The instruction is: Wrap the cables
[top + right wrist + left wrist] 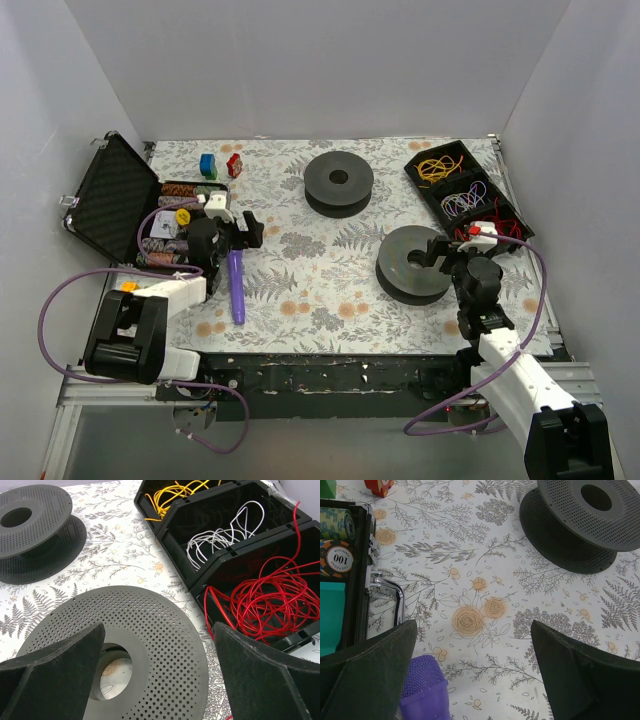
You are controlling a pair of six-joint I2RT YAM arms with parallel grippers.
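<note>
Spread wide and empty, the right gripper point(159, 630) hangs over the near spool point(150, 605), and the job looks unstarted: the red wire point(265, 600), hair-thin and springy, lies as a loose tangle of loops in the end compartment of the black tray point(225, 562) just right of that spool, one strand arching above the rim. No turn of it shows on that spool or the second spool point(35, 535) beyond it, so grasping and winding are all left to do. Well left of the near spool, the left gripper point(474, 625) is likewise spread and empty.

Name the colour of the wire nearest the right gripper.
The wire is red; the right wrist view shows it best.
</note>
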